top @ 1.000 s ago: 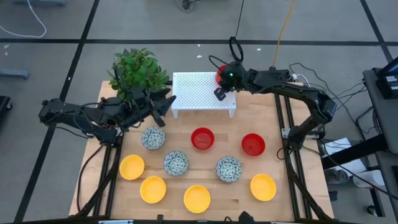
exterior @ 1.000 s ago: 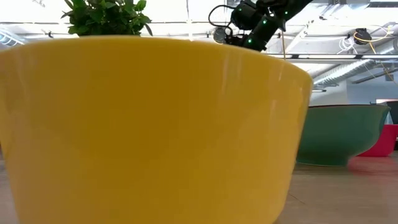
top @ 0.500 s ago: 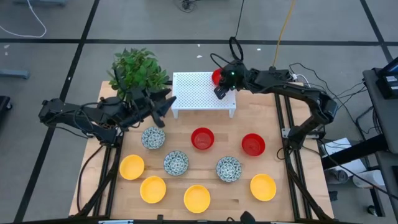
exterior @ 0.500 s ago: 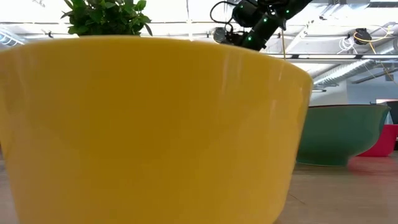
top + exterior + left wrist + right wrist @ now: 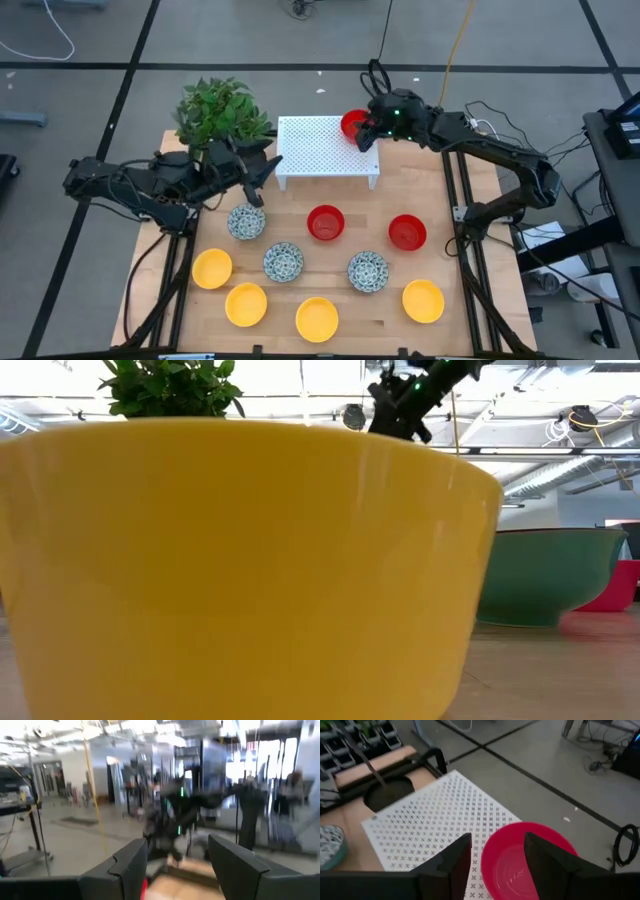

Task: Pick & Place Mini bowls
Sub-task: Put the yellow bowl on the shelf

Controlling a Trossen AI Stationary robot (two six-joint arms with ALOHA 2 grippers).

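A glossy red mini bowl (image 5: 527, 862) sits base down on the far right corner of the white perforated rack (image 5: 325, 148). My right gripper (image 5: 366, 134) hovers open just above and to the right of it, one finger on either side of the bowl's left rim in the right wrist view, touching nothing. On the table lie two red bowls (image 5: 325, 222), three speckled ones (image 5: 283, 262) and several yellow ones (image 5: 317, 318). My left gripper (image 5: 265, 172) waits open by the rack's left end.
A leafy potted plant (image 5: 222, 112) stands at the table's far left corner, right behind my left arm. In the low view a yellow bowl (image 5: 240, 560) fills most of the picture. Bare wood lies right of the rack and along the table's right edge.
My right gripper has opened and let go of the red bowl, which now rests on the rack's far right corner. The gripper has then drawn back up and toward the table's right edge.
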